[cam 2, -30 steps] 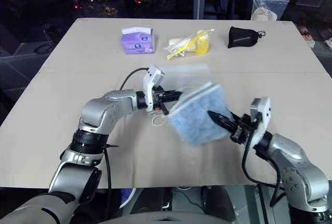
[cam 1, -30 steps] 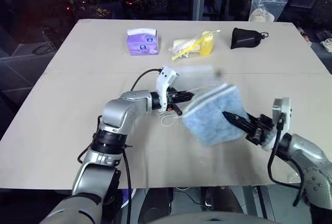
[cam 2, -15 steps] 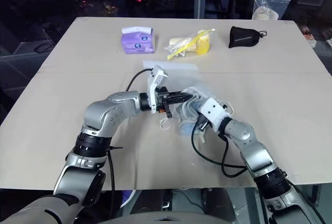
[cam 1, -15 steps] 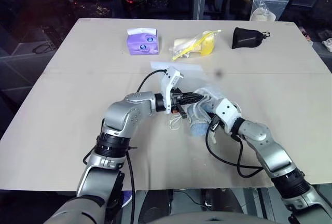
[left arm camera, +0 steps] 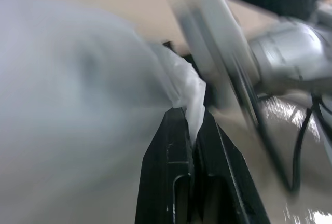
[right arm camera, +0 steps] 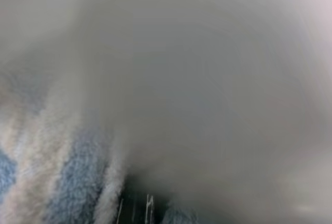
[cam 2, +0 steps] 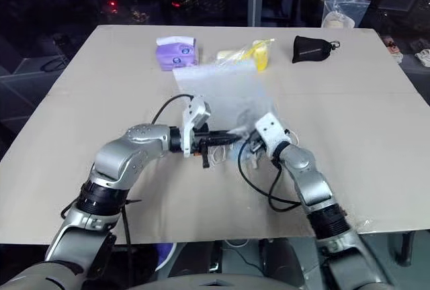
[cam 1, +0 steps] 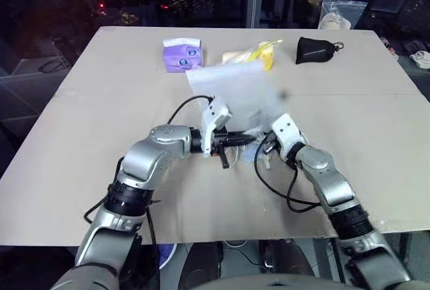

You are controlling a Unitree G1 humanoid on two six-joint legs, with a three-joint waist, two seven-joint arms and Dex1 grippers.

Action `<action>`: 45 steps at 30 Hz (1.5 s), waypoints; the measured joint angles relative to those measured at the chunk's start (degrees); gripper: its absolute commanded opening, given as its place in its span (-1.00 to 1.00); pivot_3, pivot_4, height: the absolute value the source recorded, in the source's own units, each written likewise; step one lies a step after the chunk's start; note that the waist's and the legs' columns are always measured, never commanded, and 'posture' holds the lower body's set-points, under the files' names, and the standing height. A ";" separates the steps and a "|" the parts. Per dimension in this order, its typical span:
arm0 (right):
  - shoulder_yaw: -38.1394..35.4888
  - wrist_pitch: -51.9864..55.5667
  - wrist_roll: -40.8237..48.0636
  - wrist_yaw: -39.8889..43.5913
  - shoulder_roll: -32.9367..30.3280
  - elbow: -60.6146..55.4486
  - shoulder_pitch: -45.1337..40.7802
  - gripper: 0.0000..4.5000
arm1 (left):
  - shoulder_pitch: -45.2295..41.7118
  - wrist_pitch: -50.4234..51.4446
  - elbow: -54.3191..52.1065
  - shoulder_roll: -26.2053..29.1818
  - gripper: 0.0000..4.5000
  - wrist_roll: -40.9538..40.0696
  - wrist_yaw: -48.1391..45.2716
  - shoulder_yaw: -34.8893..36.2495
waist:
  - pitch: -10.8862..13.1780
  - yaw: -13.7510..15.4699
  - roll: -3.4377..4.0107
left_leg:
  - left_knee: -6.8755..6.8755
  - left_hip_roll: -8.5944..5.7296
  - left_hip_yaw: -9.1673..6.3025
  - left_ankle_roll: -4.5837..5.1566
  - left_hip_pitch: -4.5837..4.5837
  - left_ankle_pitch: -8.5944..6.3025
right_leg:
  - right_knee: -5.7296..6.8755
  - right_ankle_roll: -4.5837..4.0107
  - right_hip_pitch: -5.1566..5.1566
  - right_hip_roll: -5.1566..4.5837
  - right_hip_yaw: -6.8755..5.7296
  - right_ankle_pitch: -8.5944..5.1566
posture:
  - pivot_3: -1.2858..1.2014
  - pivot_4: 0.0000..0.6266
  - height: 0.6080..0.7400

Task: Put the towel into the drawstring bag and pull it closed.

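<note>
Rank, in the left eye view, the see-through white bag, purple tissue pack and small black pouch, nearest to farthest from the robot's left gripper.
1. Translucent white drawstring bag, pinched in the left gripper.
2. Purple tissue pack, far left.
3. Small black pouch, far right.

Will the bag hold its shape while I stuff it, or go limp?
Likely limp: the bag drapes thin and translucent from the left tool, which pinches a crumpled edge. Probably very light. It may cling around the towel.
</note>
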 measured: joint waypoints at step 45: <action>-6.84 9.12 35.58 -6.64 11.55 0.75 1.13 -0.12 | -2.28 14.07 0.93 -6.91 -1.00 -10.73 3.68 4.98 | 0.18 0.16 0.24 | -0.41 -0.10 -0.09 0.00 -0.23 -0.01 | -0.19 0.12 -0.23 -0.03 -0.10 0.03 | 0.03 -0.52 1.00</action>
